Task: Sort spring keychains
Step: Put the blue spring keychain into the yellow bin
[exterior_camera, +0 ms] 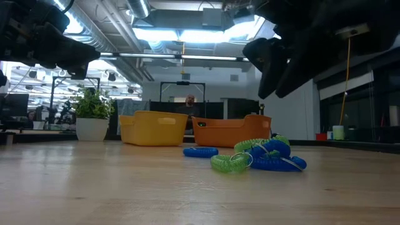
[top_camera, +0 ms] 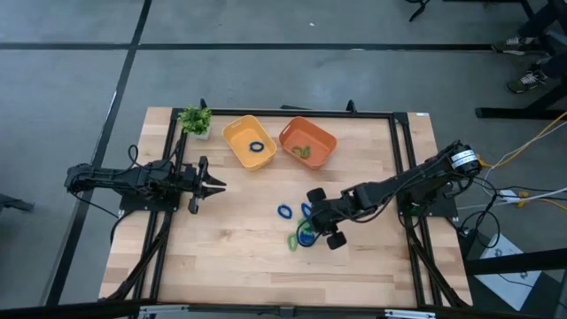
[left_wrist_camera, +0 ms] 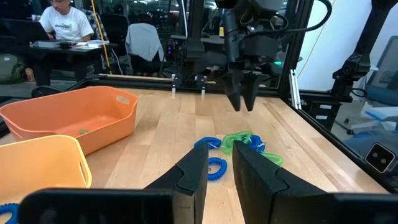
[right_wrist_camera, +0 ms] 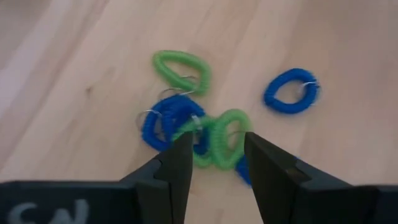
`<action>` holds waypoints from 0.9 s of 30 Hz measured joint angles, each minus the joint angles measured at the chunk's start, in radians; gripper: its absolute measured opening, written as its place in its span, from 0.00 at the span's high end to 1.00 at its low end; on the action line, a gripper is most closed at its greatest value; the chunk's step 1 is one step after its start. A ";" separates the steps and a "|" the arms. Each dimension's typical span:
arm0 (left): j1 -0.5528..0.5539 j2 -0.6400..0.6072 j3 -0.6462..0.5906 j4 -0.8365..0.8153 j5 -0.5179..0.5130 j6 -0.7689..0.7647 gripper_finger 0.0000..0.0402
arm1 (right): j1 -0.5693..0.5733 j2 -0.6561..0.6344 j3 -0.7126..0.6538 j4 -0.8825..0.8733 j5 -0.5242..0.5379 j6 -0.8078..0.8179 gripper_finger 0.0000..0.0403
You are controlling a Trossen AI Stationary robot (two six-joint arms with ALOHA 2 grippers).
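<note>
A tangled pile of blue and green spring keychains [right_wrist_camera: 186, 121] lies on the wooden table [top_camera: 221, 257], right of its middle. One blue keychain [right_wrist_camera: 291, 92] lies alone beside the pile. My right gripper [right_wrist_camera: 216, 146] hangs open above the pile [top_camera: 301, 234], slanting down, touching nothing. The yellow tray [top_camera: 250, 142] holds a blue keychain [top_camera: 257, 146]. The orange tray [top_camera: 307, 142] holds a green one [top_camera: 302, 151]. My left gripper [top_camera: 213, 184] waits level at the table's left, a narrow gap between its fingers [left_wrist_camera: 193, 177].
A small potted plant [top_camera: 195, 120] stands at the far left, beside the yellow tray. A dark frame [top_camera: 403, 159] runs around the table's working area. Bare wood lies between the pile and the near edge. A person sits in the room behind the table.
</note>
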 joint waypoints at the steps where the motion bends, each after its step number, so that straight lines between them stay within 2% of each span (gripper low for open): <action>1: 0.000 0.000 0.000 0.000 0.000 0.000 0.83 | -0.006 0.000 0.000 0.005 0.009 -0.012 0.64; 12: 0.000 0.000 0.000 0.000 0.000 0.000 0.83 | -0.132 0.000 0.117 -0.005 0.016 -0.112 0.64; 19: 0.000 0.000 0.000 0.000 0.000 0.000 0.83 | -0.188 0.000 0.144 -0.001 0.013 -0.117 0.64; 27: 0.000 0.000 0.000 0.000 0.000 0.000 0.83 | -0.210 0.041 0.144 0.026 0.017 0.033 0.64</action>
